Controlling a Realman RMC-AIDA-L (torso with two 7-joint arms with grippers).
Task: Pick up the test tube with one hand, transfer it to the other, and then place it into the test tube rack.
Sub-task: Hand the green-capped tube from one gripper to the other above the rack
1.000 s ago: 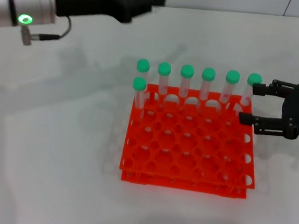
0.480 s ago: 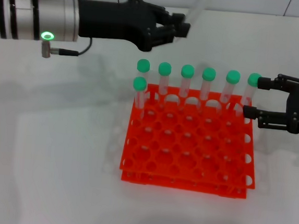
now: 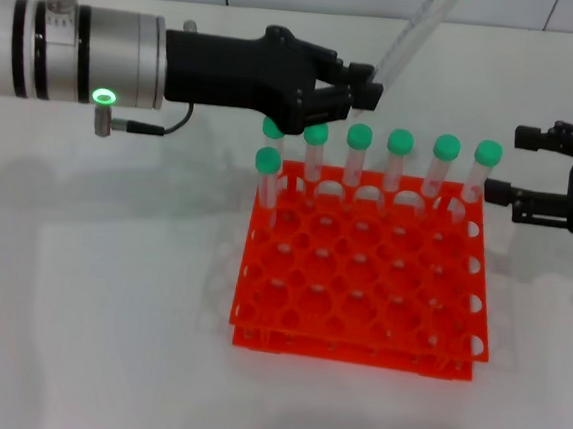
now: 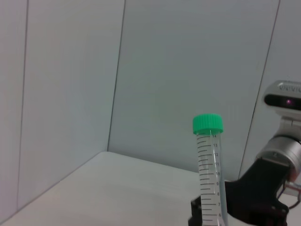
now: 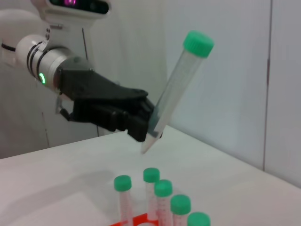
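The left gripper (image 3: 363,88) is clenched on the low tip of the test tube (image 3: 407,39), tilted above the test tube rack (image 3: 361,281); it seems light, stiff and smooth, so the released right gripper (image 3: 531,176) should probably take the bare middle

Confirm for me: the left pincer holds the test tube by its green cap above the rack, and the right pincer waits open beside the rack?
Not quite. The left pincer grips the test tube near its pointed bottom end, the green cap up and free; the right wrist view shows it. The right pincer does wait open beside the test tube rack.
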